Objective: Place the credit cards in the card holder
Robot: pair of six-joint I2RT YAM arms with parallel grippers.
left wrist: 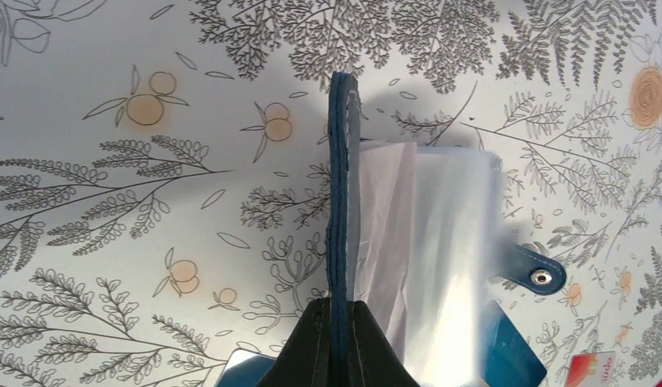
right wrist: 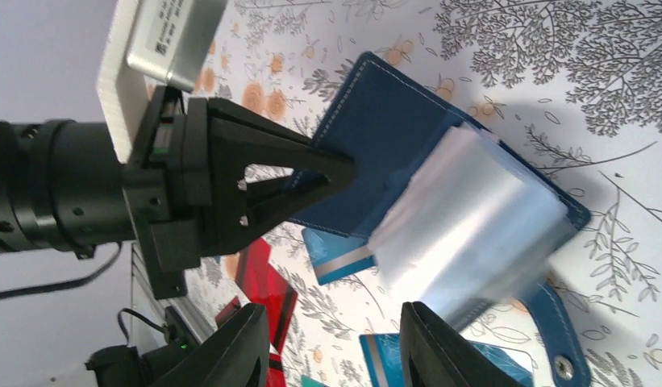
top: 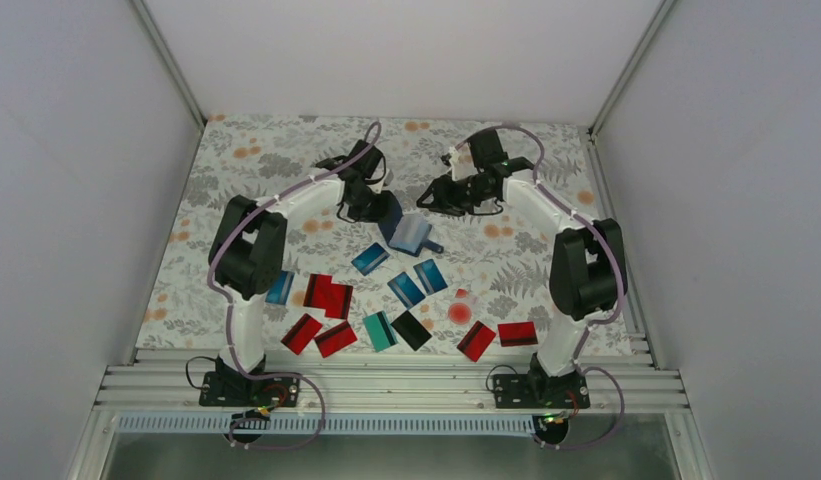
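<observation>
The card holder (top: 410,232) sat half open mid-tabletop (top: 286,160), beyond the scattered credit cards (top: 406,290). It looked light and floppy with slack clear sleeves, so its stiffer stitched cover seemed the best hold; the left claw (left wrist: 339,314) was clamped on that cover, standing it upright, while the right claw (right wrist: 335,339) hung apart and empty nearby. The right wrist view showed the cover's broad face, whereas the left wrist view showed it only edge-on.
</observation>
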